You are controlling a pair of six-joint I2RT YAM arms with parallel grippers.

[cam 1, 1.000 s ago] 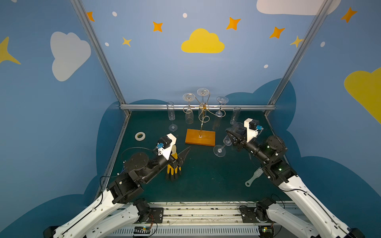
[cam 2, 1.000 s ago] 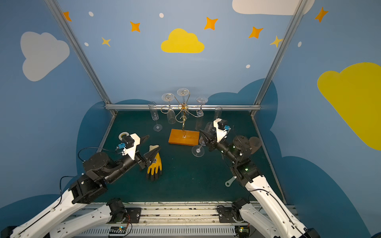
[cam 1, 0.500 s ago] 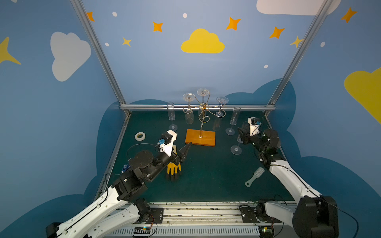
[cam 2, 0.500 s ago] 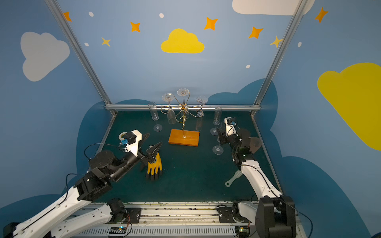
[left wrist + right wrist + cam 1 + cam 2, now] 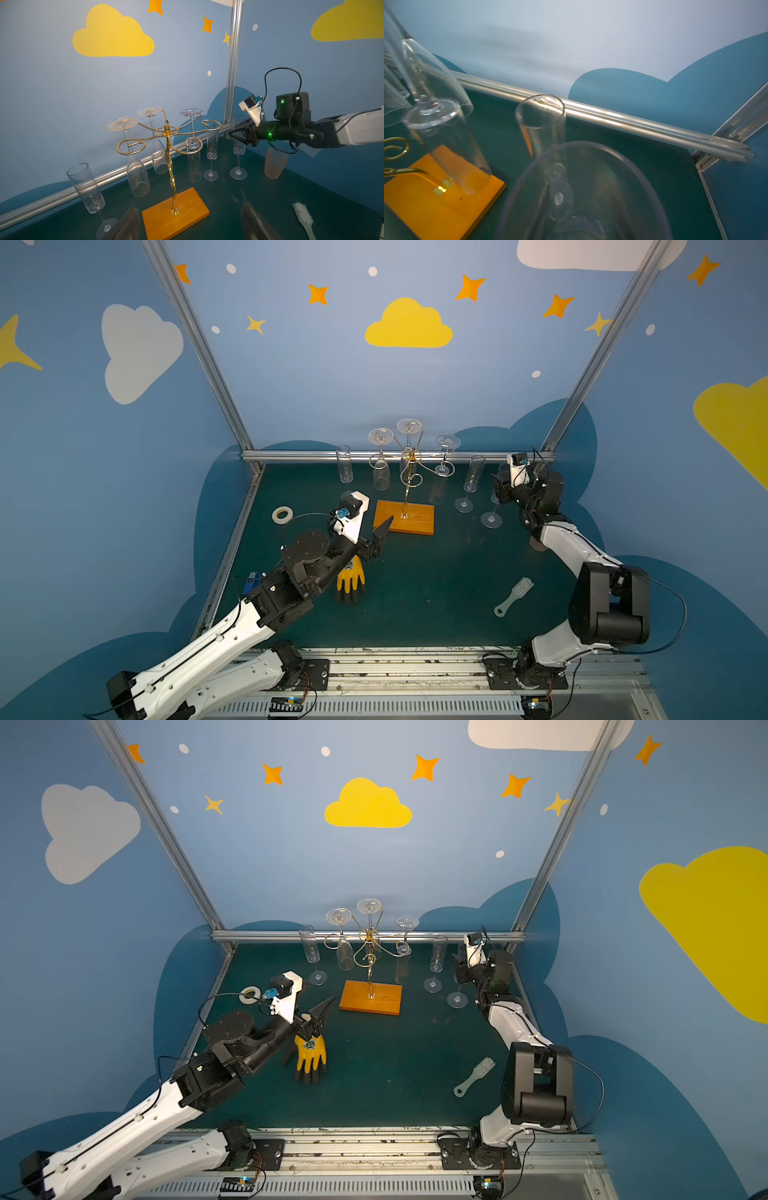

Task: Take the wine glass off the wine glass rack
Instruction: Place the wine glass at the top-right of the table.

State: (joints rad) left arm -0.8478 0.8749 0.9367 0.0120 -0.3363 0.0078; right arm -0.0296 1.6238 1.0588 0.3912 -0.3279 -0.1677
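Swung clear of the wine glass rack (image 5: 167,133) since a second ago, the right gripper (image 5: 239,134) now sits at the back right corner. Its jaws are closed around the bowl of the wine glass (image 5: 238,148), which stands just beside another flute (image 5: 211,145). The glass looks light, slick and brittle, so it is best held gently by the bowl, not the thin stem. The left gripper (image 5: 379,538) hangs spread near the rack's base.

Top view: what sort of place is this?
Probably a robot training booth, not a bar: blue walls painted with yellow clouds on silver aluminium struts, a dark green mat, and two white-and-black robot arms bolted to a metal rail.
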